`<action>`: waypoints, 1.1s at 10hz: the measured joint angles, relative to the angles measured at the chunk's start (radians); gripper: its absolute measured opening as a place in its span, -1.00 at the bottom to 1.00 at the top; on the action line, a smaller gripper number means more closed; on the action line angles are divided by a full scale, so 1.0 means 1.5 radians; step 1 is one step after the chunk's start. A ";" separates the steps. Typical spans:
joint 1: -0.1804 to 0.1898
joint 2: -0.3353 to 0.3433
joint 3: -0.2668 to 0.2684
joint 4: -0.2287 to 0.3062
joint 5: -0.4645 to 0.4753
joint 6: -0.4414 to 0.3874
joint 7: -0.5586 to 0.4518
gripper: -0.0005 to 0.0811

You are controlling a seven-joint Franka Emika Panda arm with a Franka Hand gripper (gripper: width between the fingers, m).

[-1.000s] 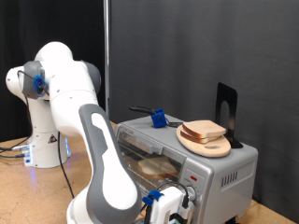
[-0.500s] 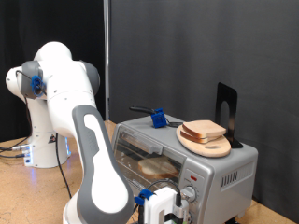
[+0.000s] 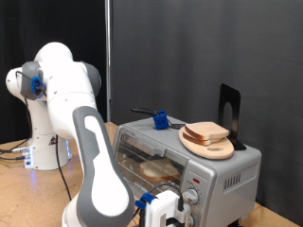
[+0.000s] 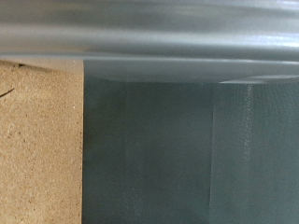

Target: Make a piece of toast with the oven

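The silver-grey oven (image 3: 222, 170) stands at the exterior view's right with its glass door shut. A slice of bread, the piece of toast (image 3: 157, 170), lies on the rack inside, seen through the glass. My gripper (image 3: 177, 210) is low at the oven's front, right by the upper round knob (image 3: 189, 197). Its fingers are too small and hidden to read. The wrist view shows no fingers, only the oven's grey metal (image 4: 187, 140) very close and the tan tabletop (image 4: 37, 140).
A round wooden plate (image 3: 210, 145) with two other bread slices (image 3: 206, 131) sits on the oven's top. A blue clamp (image 3: 161, 119) and a black stand (image 3: 230, 112) are also up there. The robot's white base (image 3: 43, 142) stands at the left, in front of a black curtain.
The arm's lower link and hand shifted slightly left along the oven front over the last second. It has stayed still for the last half second.
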 joint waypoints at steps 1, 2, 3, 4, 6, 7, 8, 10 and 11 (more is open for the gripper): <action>0.000 0.000 -0.001 0.000 -0.001 -0.001 0.001 -0.98; 0.000 0.000 -0.002 -0.001 -0.001 -0.002 0.000 -0.98; 0.000 -0.001 -0.002 -0.003 0.000 -0.002 -0.009 -0.72; 0.000 -0.007 -0.002 -0.012 0.001 0.000 -0.027 -0.72; -0.001 -0.016 -0.002 -0.031 0.003 0.001 -0.048 -0.30; 0.000 -0.017 -0.002 -0.037 0.003 0.001 -0.051 0.15; 0.000 -0.017 -0.001 -0.043 0.003 0.001 -0.053 0.15; 0.002 -0.017 0.001 -0.054 0.003 0.000 -0.043 0.66; 0.003 -0.017 0.002 -0.059 0.003 0.000 -0.036 0.66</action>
